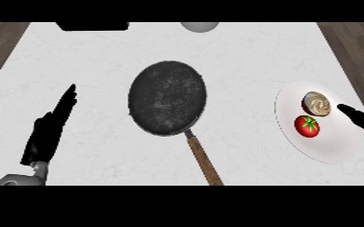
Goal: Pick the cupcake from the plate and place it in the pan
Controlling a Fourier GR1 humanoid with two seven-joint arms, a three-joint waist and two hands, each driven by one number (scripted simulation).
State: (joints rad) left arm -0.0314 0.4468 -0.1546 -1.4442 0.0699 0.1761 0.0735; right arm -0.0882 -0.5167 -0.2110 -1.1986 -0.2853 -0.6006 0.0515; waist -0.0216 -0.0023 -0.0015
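Cupcake: sitting on plate, right of frame, above tomato.
Pan: lying mid-frame (handle pointing down).
Left hand: resting lower left, fingers straight, holding nothing.
Right hand: showing at right edge beside cupcake; cannot tell whether open or closed.

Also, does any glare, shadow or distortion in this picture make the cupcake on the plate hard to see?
In the head view the light is even and no glare falls on the cupcake; the plate there looks stretched, taller than wide, greying toward its lower right; the right hand, also in the head view, is a flat black shape cut by the edge.
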